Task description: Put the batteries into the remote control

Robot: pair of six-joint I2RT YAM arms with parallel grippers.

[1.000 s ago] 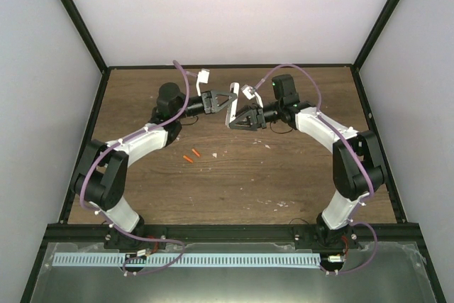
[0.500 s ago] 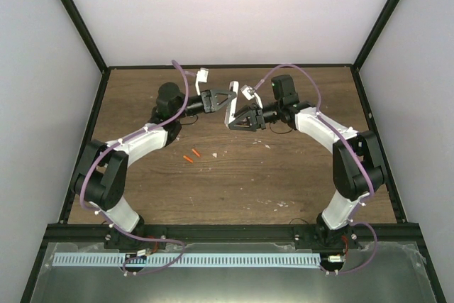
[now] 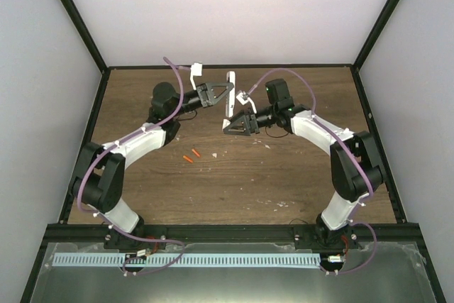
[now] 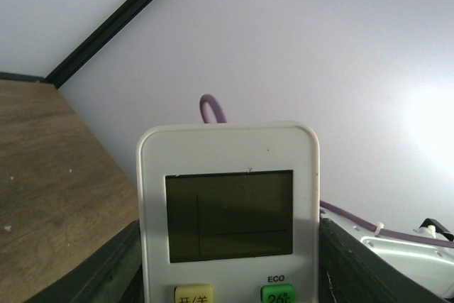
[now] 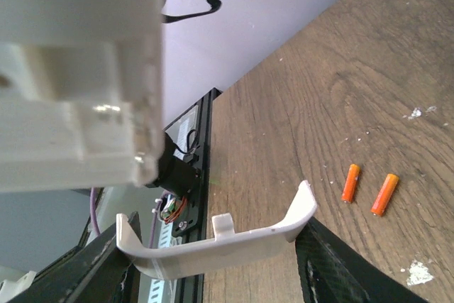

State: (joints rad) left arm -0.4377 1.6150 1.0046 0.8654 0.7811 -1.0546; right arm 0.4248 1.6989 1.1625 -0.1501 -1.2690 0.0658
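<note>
The left gripper (image 3: 221, 94) is closed on the remote control (image 4: 227, 211), holding it off the table (image 3: 284, 182) toward the back middle. In the left wrist view, dark fingers (image 4: 106, 274) press against both long sides of the white body. The greyish display is blank apart from two thin lines. Below it, "ECO" is printed above a green button that reads "26°". Beside that is a yellow button with two characters, but the frame edge cuts them off, so I can't read them with confidence.

The right gripper (image 3: 233, 127) sits just beside the remote on its near side. It is clamped on a white cover piece (image 5: 213, 243), a curved strip with a small tab that spans from one finger to the other. At the upper left of the right wrist view, the remote's stepped white underside looms close and blurred. It may be an open compartment.

The batteries (image 3: 191, 156) lie side by side on the wood, not touching. They are left of centre, just in front of the left forearm and well apart from the raised remote. A few white crumbs (image 5: 418, 272) are scattered near them. Bare wood stretches from the batteries to the black rail (image 3: 234, 230) at the near edge, and also across the right half of the table. A black frame borders the tabletop, and pale walls stand close behind it.
</note>
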